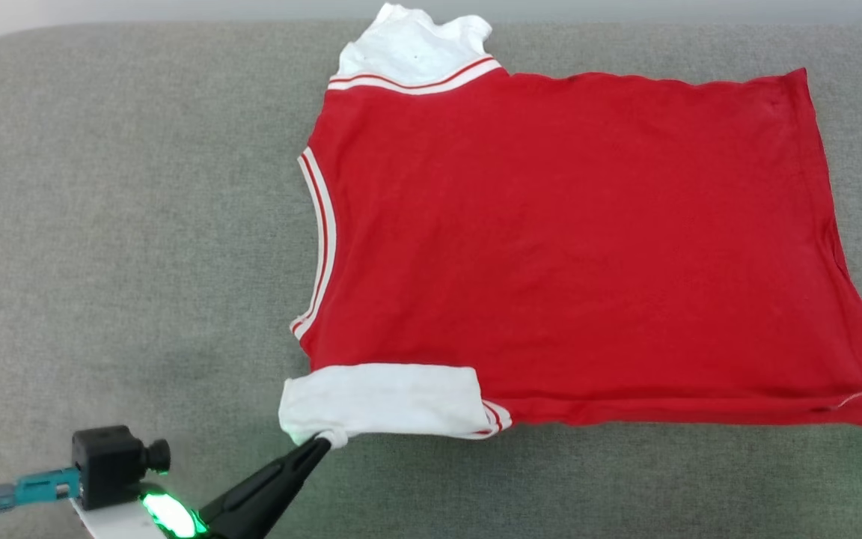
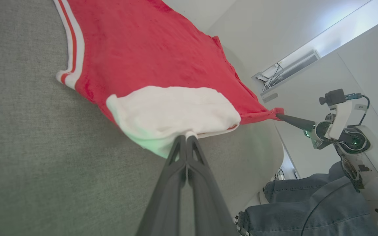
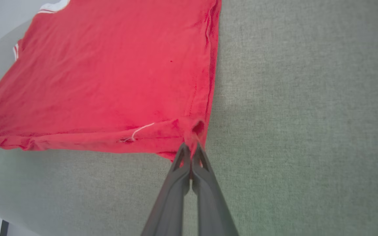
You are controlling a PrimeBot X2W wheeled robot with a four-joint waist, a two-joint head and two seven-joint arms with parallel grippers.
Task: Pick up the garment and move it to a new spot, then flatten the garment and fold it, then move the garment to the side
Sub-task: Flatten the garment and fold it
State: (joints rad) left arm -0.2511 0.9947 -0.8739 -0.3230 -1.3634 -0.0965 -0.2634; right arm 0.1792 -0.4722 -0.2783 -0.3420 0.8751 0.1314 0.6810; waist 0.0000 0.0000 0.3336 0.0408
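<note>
Left gripper has its long dark fingers pinched tight on the near white sleeve, and the right gripper is clamped on the near hem corner! Between them the red jersey shirt with white sleeves and striped trim is held with its near edge up off the grey woven-fabric table (rounded at its corners). Plain white walls stand beyond, with blue denim cloth off the table's edge.

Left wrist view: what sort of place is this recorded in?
Probably an indoor lab or test room: a grey fabric-covered table, plain white walls with a wall-mounted unit, and a person's jeans-clad legs beside the table.
</note>
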